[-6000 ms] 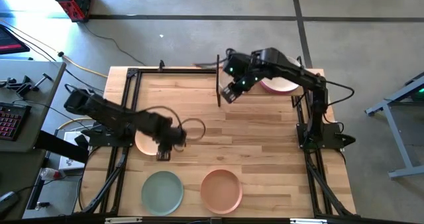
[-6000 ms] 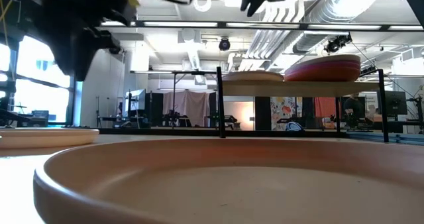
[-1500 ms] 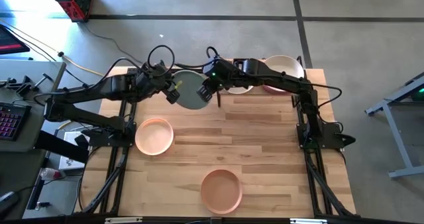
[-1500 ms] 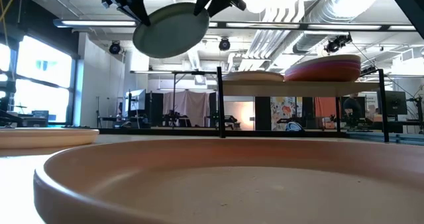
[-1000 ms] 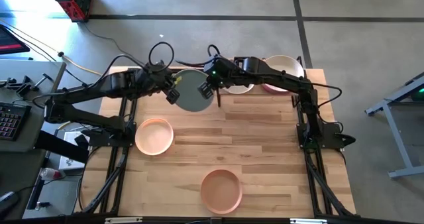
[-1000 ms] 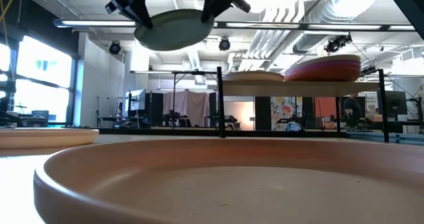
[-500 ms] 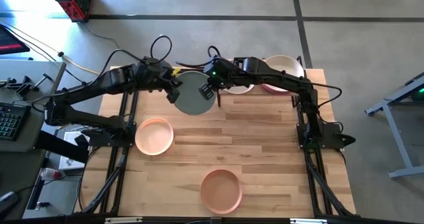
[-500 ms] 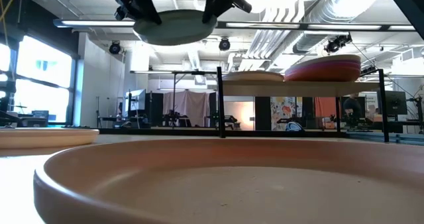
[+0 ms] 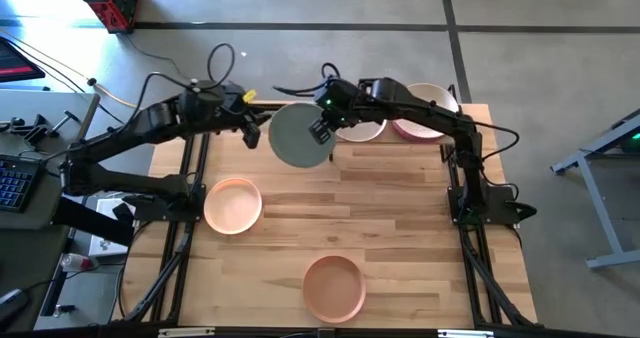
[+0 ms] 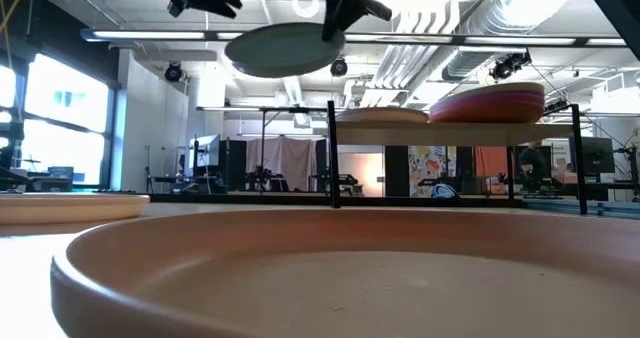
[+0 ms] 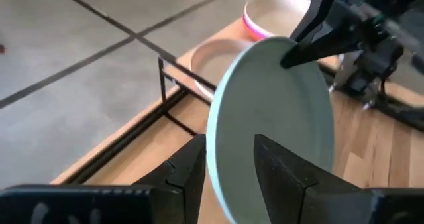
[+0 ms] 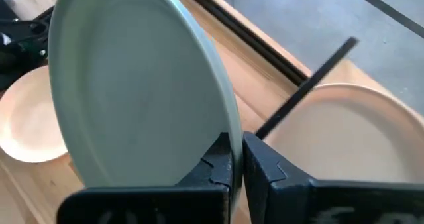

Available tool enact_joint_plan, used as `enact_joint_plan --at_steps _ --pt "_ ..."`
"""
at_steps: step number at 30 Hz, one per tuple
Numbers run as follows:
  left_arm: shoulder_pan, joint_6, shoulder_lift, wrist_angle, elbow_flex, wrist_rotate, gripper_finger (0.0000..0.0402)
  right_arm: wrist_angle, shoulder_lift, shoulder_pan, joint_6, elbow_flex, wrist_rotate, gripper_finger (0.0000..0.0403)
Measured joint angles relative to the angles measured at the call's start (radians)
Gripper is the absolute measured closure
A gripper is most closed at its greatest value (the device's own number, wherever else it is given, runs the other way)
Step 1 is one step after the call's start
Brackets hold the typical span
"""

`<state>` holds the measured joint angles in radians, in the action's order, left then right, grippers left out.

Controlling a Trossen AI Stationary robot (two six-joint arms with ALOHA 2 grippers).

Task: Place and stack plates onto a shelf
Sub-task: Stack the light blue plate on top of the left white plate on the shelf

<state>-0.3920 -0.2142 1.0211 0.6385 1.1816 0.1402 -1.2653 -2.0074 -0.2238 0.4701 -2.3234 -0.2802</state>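
Observation:
A sage green plate (image 9: 298,136) hangs high over the table's far middle, just left of the shelf (image 10: 450,126). My right gripper (image 9: 322,130) is shut on it. My left gripper (image 9: 252,135) stands open a little to the plate's left, clear of its rim; in the left wrist view the plate (image 11: 278,118) lies beyond its fingers. On the shelf rest a cream plate (image 9: 362,130) and a stack of plates topped by an off-white one (image 9: 426,106). My right gripper pinches the green plate's rim (image 12: 227,126) between its two fingers, on the side toward the shelf. The fingers (image 12: 265,164) come slanting down from the shelf side. The plate is lifted clear, nearly level, its free side (image 10: 240,50) reaching out toward the table's left.
A peach plate (image 9: 233,203) lies on the table at the left, a salmon plate (image 9: 334,286) near the front edge. The shelf's black upright (image 9: 330,150) stands right beside the held plate. Bare wood lies in the table's middle.
My left gripper has opened, let go of the plate's left rim and drawn back up and toward the table's left. My right gripper has carried the plate a little toward the shelf, and the plate now hangs from it alone, close to level.

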Motion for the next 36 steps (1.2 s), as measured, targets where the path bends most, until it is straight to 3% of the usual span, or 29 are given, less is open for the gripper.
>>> enact_joint_plan --at_steps 9,15,29,36 --pt "-0.036 0.010 -0.079 -0.068 0.001 0.018 0.0286 -0.050 0.081 -0.111 -0.074 -0.001 0.005 0.0403" --pt "-0.059 0.063 -0.089 -0.061 0.001 0.034 0.0286 -0.057 0.127 -0.231 -0.142 -0.001 0.071 0.0403" --pt "-0.061 0.070 -0.088 -0.059 0.001 0.055 0.0286 -0.133 0.138 -0.536 -0.307 -0.001 0.425 0.0403" --pt "-0.061 0.089 -0.088 -0.059 0.001 0.058 0.0286 -0.130 0.138 -0.623 -0.322 0.120 0.519 0.0403"
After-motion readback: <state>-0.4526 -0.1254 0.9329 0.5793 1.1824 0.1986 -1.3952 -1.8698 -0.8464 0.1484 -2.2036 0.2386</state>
